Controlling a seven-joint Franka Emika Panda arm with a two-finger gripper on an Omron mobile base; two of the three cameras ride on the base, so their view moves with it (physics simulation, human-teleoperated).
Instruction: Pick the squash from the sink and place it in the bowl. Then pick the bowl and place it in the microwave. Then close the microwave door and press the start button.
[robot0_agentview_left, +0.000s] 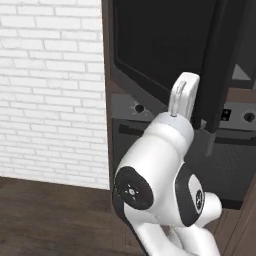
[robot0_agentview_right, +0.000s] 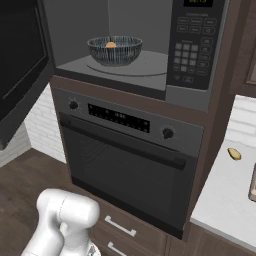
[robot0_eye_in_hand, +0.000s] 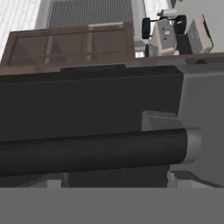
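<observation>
Right base view, left to right: the wide dark grey microwave door with its black window panel stands swung out at the left edge, leaving the cavity of the built-in dark grey microwave exposed. On the round glass turntable sits the round dark blue-grey bowl with pale streaks, and the small tan-orange squash rests inside it, only its top showing above the rim. By this placement the loading steps appear complete; closing the door and pressing start remain. The keypad panel lies right of the cavity. Below is the larger oven with knobs and a bar handle. At far right, a small yellowish item lies on the pale counter.

Hand view: a dark horizontal bar crosses close ahead. Whether the fingers are spread or clenched cannot be told.
</observation>
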